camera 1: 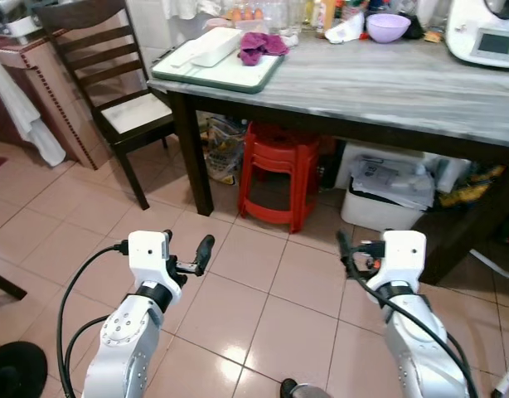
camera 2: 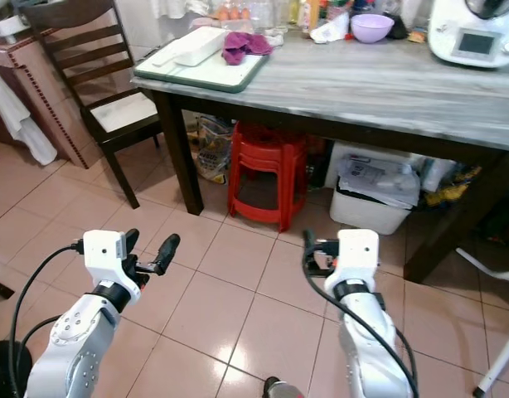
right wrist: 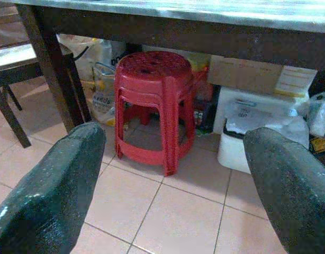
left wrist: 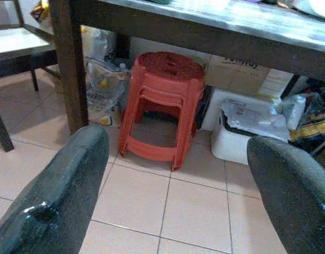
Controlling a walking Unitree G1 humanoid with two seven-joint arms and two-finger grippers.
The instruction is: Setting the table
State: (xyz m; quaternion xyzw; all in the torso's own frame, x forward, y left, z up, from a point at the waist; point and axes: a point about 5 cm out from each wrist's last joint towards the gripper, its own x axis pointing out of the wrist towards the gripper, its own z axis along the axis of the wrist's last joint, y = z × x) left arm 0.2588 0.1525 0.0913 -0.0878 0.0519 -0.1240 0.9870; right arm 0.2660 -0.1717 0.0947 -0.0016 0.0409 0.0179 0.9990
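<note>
A dark-legged table with a grey streaked top (camera 1: 387, 83) stands ahead of me. At its left end lies a green-rimmed tray (camera 1: 263, 83) carrying a long white dish (camera 1: 213, 46) and a crumpled purple cloth (camera 1: 259, 46). A purple bowl (camera 1: 388, 26) sits at the back of the top. My left gripper (camera 1: 188, 249) and right gripper (camera 1: 362, 249) are held at about the height of the table top, short of the table. Both are open with nothing between their fingers, as the left wrist view (left wrist: 173, 201) and the right wrist view (right wrist: 168, 196) show.
A dark wooden chair (camera 1: 113, 75) stands at the table's left end. Under the table are stacked red stools (camera 1: 275, 170), a white bin (camera 1: 387, 195) and bags. A white appliance (camera 1: 487, 33) stands at the back right. Jars crowd the far edge.
</note>
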